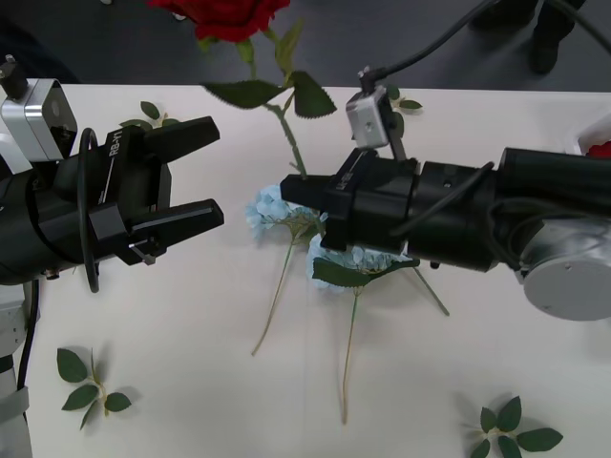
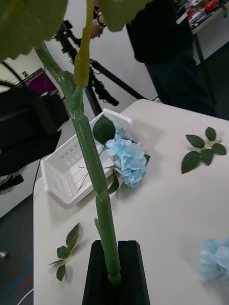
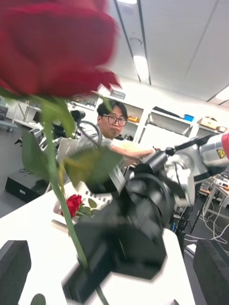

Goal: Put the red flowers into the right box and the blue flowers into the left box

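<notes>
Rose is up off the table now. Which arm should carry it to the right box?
Right. The right gripper is already shut on the red rose's stem, holding it upright above the table. The left gripper hangs open beside it, holding nothing.

"RB-Y1" (partly) on left end effector (image 1: 181, 181)

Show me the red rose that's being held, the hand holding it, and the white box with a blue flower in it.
red rose (image 1: 224, 14), front view, on its bloom
right hand (image 1: 315, 191), front view, at its fingertips
white box (image 2: 59, 174), right wrist view, on its floor
</notes>
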You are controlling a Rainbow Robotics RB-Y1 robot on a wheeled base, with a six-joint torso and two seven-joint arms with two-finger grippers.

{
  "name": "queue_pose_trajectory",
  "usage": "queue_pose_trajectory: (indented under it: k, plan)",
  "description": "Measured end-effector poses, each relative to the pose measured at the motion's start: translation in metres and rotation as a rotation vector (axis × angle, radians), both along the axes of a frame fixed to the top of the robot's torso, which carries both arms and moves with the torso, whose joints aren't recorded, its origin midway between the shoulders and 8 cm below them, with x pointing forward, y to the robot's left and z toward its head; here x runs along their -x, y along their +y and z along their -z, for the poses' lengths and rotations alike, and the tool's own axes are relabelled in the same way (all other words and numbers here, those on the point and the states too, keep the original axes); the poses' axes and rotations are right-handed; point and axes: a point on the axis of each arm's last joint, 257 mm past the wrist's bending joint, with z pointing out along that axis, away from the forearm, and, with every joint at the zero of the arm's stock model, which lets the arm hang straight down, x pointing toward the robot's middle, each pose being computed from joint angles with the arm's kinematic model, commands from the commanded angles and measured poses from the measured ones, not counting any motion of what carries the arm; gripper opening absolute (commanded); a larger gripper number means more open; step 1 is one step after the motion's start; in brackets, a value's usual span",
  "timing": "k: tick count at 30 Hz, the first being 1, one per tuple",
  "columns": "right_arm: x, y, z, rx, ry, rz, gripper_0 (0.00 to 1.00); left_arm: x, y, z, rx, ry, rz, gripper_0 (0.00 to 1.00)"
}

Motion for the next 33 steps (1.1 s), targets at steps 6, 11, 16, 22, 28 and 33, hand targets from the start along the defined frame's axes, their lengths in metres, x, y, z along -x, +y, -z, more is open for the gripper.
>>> queue_pose_trajectory:
  k: [6, 11, 16, 22, 28, 33]
  plan:
    - [-0.024, -0.029, -0.025, 0.024, 0.060, 0.066, 0.00, -0.010, 0.007, 0.015, -0.075, 0.012, -0.058, 1.00]
    - [-0.042, -0.072, -0.049, 0.048, 0.128, 0.144, 0.00, -0.025, 0.018, 0.042, -0.263, 0.018, -0.141, 1.00]
    - [-0.055, -0.130, -0.057, 0.099, 0.262, 0.213, 0.00, -0.044, 0.033, 0.066, -0.432, 0.150, -0.278, 1.00]
    - [-0.074, -0.217, -0.050, 0.233, 0.388, 0.334, 0.00, -0.058, 0.044, 0.099, -0.607, 0.196, -0.452, 1.00]
    - [-0.072, -0.311, -0.032, 0.419, 0.500, 0.491, 0.00, -0.063, 0.051, 0.144, -0.739, 0.347, -0.578, 1.00]
    - [-0.055, -0.385, -0.026, 0.566, 0.602, 0.634, 0.00, -0.060, 0.060, 0.184, -0.886, 0.434, -0.634, 1.00]
